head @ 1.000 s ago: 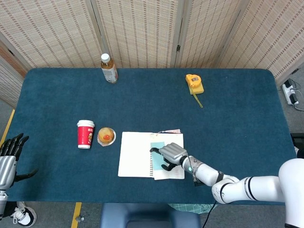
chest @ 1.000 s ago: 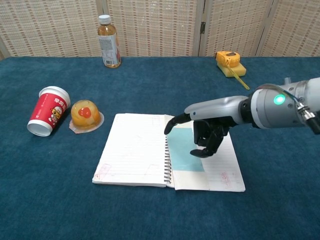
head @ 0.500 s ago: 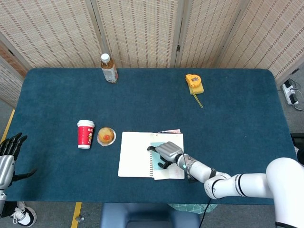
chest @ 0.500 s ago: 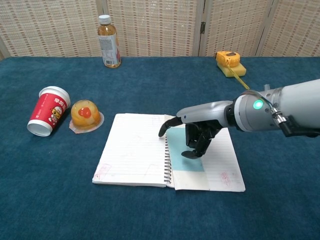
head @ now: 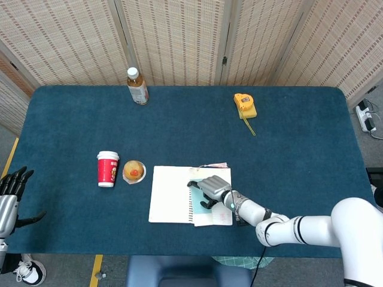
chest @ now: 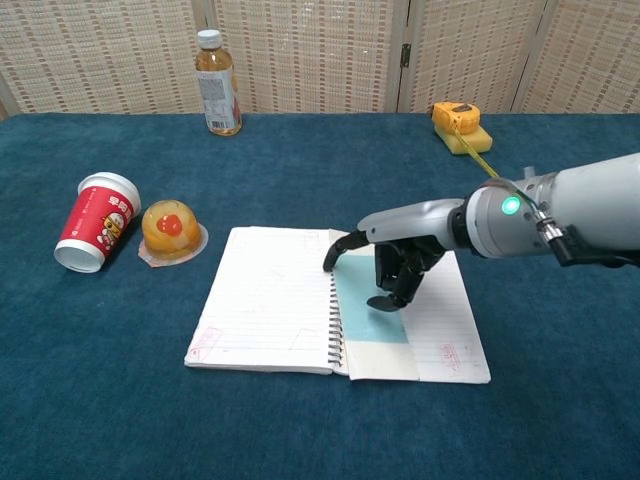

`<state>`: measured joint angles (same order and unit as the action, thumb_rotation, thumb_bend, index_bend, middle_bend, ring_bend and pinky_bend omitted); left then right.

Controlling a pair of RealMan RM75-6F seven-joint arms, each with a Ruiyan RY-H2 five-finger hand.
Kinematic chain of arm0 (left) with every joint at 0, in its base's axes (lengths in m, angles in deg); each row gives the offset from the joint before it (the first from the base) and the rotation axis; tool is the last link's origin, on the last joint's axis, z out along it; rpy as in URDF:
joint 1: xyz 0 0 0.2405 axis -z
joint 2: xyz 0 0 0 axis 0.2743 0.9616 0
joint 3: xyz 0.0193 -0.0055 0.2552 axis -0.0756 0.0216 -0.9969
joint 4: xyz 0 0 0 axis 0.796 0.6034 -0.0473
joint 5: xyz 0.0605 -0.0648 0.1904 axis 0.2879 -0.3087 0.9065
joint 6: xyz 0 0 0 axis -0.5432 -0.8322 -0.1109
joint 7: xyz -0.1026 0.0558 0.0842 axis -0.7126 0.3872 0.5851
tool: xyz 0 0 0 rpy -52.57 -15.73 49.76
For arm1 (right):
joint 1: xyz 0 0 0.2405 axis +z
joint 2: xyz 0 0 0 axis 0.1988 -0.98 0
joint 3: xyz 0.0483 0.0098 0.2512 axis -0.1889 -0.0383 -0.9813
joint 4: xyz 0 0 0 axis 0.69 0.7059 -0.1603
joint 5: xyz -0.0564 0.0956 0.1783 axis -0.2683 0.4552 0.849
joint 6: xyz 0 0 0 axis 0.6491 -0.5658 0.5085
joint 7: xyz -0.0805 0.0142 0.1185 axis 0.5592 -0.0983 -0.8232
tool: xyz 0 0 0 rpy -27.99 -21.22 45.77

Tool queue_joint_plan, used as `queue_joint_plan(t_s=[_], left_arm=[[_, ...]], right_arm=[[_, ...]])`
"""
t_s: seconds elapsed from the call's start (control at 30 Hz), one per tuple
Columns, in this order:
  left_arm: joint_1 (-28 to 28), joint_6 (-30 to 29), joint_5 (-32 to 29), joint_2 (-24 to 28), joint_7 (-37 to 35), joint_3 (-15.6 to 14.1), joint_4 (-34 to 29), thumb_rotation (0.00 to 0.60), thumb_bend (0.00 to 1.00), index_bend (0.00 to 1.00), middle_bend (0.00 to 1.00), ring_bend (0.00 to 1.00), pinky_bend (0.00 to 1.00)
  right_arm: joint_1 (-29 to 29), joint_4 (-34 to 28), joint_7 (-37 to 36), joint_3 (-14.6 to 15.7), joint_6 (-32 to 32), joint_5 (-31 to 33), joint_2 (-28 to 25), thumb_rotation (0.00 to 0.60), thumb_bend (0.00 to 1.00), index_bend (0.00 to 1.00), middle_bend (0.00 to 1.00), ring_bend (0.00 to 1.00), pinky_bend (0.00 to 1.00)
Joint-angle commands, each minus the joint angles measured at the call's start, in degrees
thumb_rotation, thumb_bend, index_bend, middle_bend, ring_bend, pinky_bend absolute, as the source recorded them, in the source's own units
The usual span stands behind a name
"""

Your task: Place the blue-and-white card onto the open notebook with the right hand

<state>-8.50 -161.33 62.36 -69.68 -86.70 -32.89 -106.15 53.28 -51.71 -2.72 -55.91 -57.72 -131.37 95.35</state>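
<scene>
The open spiral notebook lies near the table's front edge. The blue-and-white card lies flat on its right page, next to the spiral. My right hand hovers over the card's far part, palm down, fingers hanging toward it and thumb stretched left. It holds nothing; I cannot tell whether a fingertip touches the card. My left hand shows only in the head view, off the table's left front corner, fingers spread and empty.
A red paper cup lies on its side beside a jelly cup, left of the notebook. A drink bottle stands at the back left. A yellow tape measure sits at the back right.
My right hand has slid a little to the left over the card and its fingers have come down slightly. The card and notebook have not moved. The left hand is still.
</scene>
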Motion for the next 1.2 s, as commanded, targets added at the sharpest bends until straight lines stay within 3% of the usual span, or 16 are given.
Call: queue_joint_plan(t_s=[0.03,0.87,1.03,1.1,1.2], left_arm=[[0.0,0.0,0.0,0.0,0.0,0.0,0.0,0.600,0.14,0.12,0.06,0.01,0.00],[0.0,-0.1,0.2,-0.1,0.3,-0.1,-0.1,0.600,0.14,0.12,0.06,0.01,0.00],[-0.1,-0.9,0.8,-0.1,-0.3,0.0,0.2,0.600,0.14,0.12,0.06,0.01,0.00],[-0.1,-1.1,0.9,-0.2,-0.6,0.0,0.5,0.600,0.14,0.12,0.06,0.01,0.00],[-0.1,-1.1,1.1,-0.3,-0.4,-0.1,0.5,0.600,0.14,0.12,0.06,0.01,0.00]], right_arm=[[0.0,-0.1,0.1,0.2,-0.1,0.2,-0.2,0.568,0.50,0.16,0.92,0.94,1.00],[-0.7,-1.7,0.6,0.8,-2.0,0.1,-2.1,0.568,0.50,0.16,0.92,0.94,1.00],[-4.1,-6.9,-1.8,-1.2,-7.1,-4.9,-6.3,0.566,0.47,0.16,0.91,0.93,1.00],[-7.0,-9.9,-2.9,-1.5,-11.5,-8.8,-9.2,0.567,0.43,0.15,0.89,0.92,1.00],[-10.8,-13.6,-1.9,0.3,-16.7,-12.3,-13.9,0.564,0.30,0.11,0.72,0.83,0.96]])
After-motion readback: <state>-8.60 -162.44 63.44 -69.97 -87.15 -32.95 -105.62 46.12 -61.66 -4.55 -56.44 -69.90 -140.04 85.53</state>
